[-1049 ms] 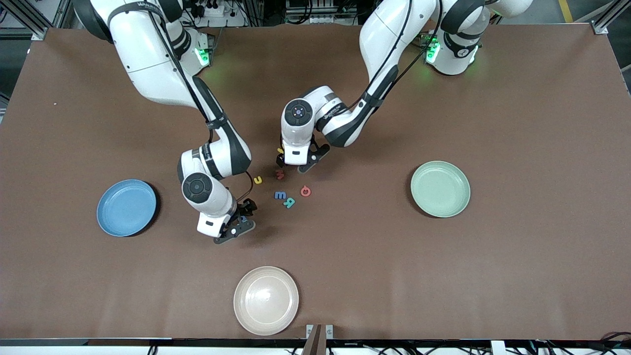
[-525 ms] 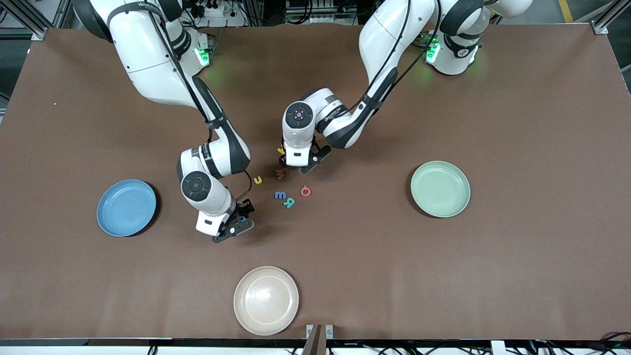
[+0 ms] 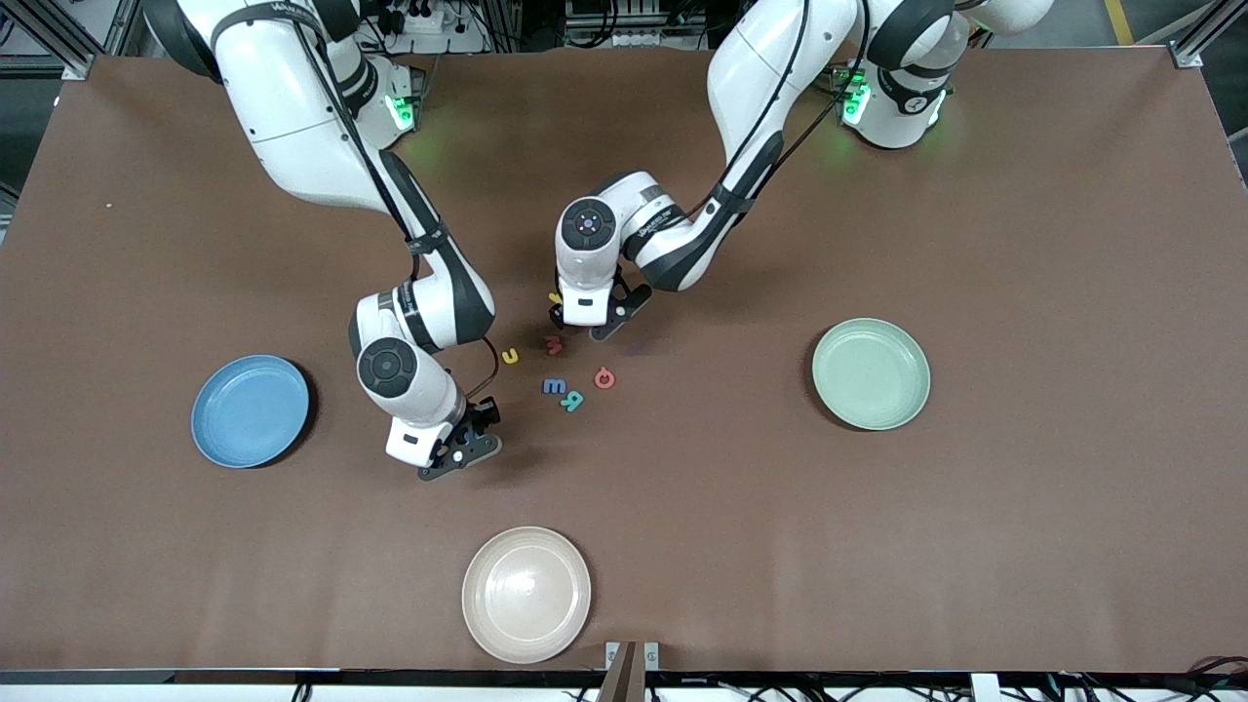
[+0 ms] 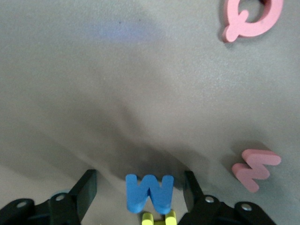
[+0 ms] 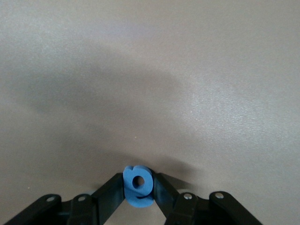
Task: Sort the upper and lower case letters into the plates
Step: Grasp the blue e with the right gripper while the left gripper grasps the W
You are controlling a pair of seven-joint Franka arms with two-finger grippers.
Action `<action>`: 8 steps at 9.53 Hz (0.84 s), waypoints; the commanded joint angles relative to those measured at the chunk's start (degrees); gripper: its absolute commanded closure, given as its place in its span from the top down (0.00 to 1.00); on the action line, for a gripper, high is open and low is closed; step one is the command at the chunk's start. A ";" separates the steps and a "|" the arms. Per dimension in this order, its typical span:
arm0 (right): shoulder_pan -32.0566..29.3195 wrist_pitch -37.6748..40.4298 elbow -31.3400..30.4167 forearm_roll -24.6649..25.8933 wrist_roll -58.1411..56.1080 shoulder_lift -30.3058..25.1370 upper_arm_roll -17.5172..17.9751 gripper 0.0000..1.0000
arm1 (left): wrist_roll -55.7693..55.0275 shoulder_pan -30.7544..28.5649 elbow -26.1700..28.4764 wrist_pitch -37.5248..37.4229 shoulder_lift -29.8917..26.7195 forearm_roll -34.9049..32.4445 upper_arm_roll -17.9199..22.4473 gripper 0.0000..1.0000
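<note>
Blue foam, a small rounded letter (image 5: 138,185), is clamped between the right gripper's (image 3: 466,434) fingers, low over bare table at lower centre-left of the front view. Near the frame's middle, the left gripper (image 4: 140,197) straddles a blue W (image 4: 149,192) with its fingers apart, not touching it. Loose letters (image 3: 556,386) lie between the grippers. A sky blue plate (image 3: 251,410) sits at mid-left, a mint green plate (image 3: 871,373) at mid-right, a cream plate (image 3: 526,595) at bottom centre.

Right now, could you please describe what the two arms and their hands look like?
Both arms are glossy white with dark grey joint bands, black cables along them and green lights at the bases. The left hand and right hand have black two-finger jaws under white blocks.
</note>
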State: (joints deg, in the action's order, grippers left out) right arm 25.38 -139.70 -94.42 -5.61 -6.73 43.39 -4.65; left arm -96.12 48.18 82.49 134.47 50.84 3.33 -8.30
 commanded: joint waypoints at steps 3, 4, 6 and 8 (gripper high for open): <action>-4.37 2.40 -1.82 -0.36 -0.03 -5.06 -0.01 0.00 | -2.23 0.78 -0.40 0.35 0.49 -2.97 0.48 0.63; -5.25 3.63 -1.90 -0.36 -0.13 -6.29 -0.09 0.00 | -2.23 0.78 -0.40 0.35 0.49 -3.24 0.48 0.59; -9.02 7.58 -2.25 -0.36 -0.22 -8.31 -0.09 0.00 | -2.14 0.78 -0.40 0.35 0.49 -3.33 0.48 0.50; -14.98 9.61 -3.40 -0.28 -0.39 -9.72 -0.09 0.00 | -2.05 0.78 -0.49 0.35 0.57 -3.33 0.48 0.44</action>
State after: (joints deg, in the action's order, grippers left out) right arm 14.27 -131.17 -95.09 -5.62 -6.54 36.18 -5.62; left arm -96.71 48.42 82.13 134.27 50.54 1.80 -8.35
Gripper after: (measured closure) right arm 0.661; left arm 0.511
